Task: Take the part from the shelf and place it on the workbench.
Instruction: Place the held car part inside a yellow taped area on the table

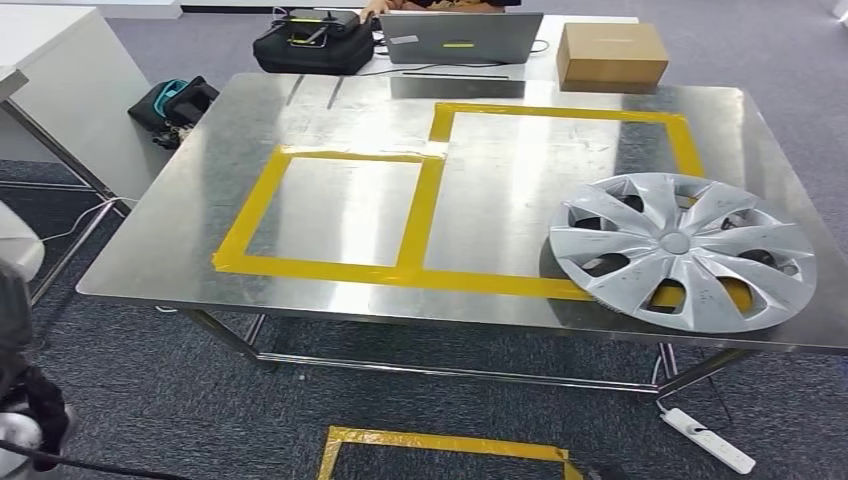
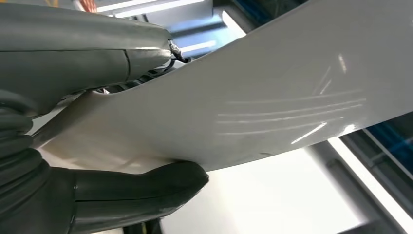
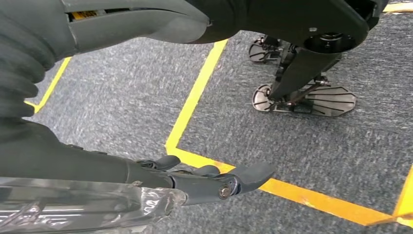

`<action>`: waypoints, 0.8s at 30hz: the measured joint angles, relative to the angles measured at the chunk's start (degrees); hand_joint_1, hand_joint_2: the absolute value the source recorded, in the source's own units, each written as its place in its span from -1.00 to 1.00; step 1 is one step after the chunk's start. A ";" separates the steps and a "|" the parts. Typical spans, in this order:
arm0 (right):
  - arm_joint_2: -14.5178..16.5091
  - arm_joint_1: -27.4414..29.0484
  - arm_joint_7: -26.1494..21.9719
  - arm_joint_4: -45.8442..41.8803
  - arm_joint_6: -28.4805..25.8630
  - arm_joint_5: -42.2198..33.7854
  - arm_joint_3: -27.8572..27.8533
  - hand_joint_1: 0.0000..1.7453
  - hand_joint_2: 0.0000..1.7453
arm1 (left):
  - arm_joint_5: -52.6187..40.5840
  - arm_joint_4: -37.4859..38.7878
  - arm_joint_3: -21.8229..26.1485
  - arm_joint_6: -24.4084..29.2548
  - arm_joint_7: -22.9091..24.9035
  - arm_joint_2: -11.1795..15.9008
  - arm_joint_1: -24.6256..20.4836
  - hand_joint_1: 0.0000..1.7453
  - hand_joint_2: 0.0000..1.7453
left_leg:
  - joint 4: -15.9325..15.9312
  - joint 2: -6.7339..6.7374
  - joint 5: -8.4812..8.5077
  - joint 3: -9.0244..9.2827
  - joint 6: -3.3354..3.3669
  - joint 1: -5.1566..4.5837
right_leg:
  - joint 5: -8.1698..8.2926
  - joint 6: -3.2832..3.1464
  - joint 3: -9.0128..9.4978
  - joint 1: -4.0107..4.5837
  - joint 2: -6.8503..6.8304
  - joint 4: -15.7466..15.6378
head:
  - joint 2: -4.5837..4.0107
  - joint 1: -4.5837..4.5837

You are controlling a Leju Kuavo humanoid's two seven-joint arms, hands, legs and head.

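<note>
My left hand (image 2: 29, 161) grips a glossy white curved panel (image 2: 272, 97), pinching its edge between the thick thumb (image 2: 136, 192) and the fingers (image 2: 97, 53) above it. A rounded white edge (image 1: 16, 250) shows at the left border of the head view. The steel workbench (image 1: 500, 190) stands ahead, marked with two yellow tape rectangles (image 1: 425, 210). Hanging over the carpet, my right hand (image 3: 146, 175) has its fingers stretched out and holds nothing.
A silver hubcap (image 1: 683, 250) lies on the bench's right front corner. Behind the bench are a laptop (image 1: 460, 38), a cardboard box (image 1: 612, 55) and a black bag (image 1: 315, 45). A power strip (image 1: 708, 440) and yellow floor tape (image 1: 440, 445) lie below.
</note>
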 joint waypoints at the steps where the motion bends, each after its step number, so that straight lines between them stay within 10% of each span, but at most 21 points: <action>1: 0.00 -0.07 -0.09 0.00 0.08 0.29 0.28 -1.00 1.00 | -0.46 1.60 -1.22 -0.81 0.90 0.09 -1.67 1.00 1.00 | 0.00 -0.02 0.04 -0.01 -0.09 -0.01 | 0.05 -0.04 0.03 -0.01 -0.03 0.00 | 0.00 0.01; 11: 0.00 -0.92 0.73 0.00 1.04 4.09 3.59 -1.00 1.00 | -6.63 29.80 -16.82 -1.80 4.64 -2.34 -23.90 1.00 1.00 | 0.02 -0.02 0.63 -0.20 0.10 -0.23 | 1.04 0.25 0.18 -0.25 -0.03 -0.61 | 0.00 0.03; 24: 0.03 -2.37 2.54 0.00 3.22 6.21 7.64 -1.00 1.00 | -17.03 66.70 -28.98 2.59 2.38 -11.27 -40.85 1.00 1.00 | 0.04 0.04 0.70 -0.29 0.22 -0.49 | 1.17 0.40 0.14 -0.54 0.05 -0.73 | 0.00 0.03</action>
